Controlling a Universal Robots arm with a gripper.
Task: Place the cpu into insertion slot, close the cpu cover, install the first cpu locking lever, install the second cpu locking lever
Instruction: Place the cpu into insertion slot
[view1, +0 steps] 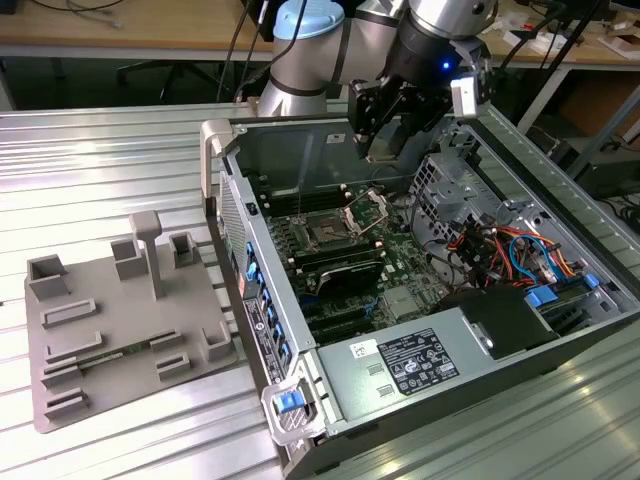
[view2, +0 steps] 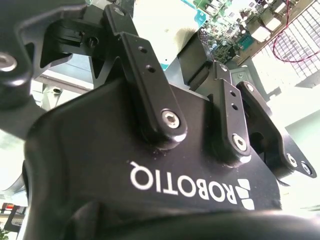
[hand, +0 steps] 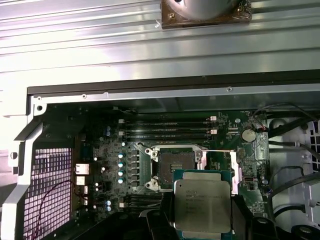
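Right, step one in hand: my gripper (hand: 201, 221) clamped on the cpu (hand: 202, 200), hovering above and off-centre of the open insertion slot (hand: 175, 166), cpu cover (view1: 366, 209) flipped up beside it; I'd say seating needs square alignment.

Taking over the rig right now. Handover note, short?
The gripper is shut on the cpu, hanging over the open computer case.
The insertion slot is empty, and the cpu is not yet in it.
The cpu cover stands raised open beside the slot.
Done: cpu in grasp.
Left: seating it, closing the cover, both lever steps.
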